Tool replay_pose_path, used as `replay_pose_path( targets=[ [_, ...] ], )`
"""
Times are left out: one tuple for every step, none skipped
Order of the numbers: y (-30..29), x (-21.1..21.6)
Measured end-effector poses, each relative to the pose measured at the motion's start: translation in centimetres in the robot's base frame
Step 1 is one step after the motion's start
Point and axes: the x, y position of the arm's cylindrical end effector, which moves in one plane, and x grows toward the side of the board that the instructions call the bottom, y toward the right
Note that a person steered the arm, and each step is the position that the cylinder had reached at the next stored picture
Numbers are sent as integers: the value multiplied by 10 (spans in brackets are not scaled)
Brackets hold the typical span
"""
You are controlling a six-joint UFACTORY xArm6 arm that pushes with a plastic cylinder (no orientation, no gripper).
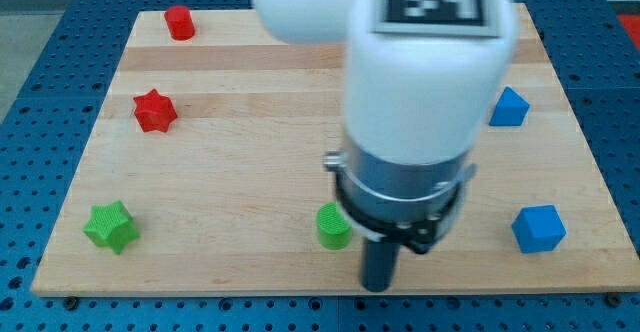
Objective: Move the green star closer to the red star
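The green star (110, 226) lies near the board's bottom left corner. The red star (154, 110) lies above it, at the view's left, well apart from it. My tip (377, 286) is at the bottom edge of the board, right of centre, far to the right of the green star. A green round block (333, 227) sits just up and left of my tip, close to the rod.
A red round block (180, 22) sits at the top left. A blue block (509, 107) lies at the right and a blue cube (539, 228) at the bottom right. The arm's white body (420, 82) hides the board's middle. The wooden board (230, 172) rests on a blue perforated table.
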Motion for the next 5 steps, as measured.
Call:
replay_pose_path(
  targets=[
    [-66,1],
    [-140,1],
    [-210,0],
    [-265,0],
    [-292,-14]
  ],
)
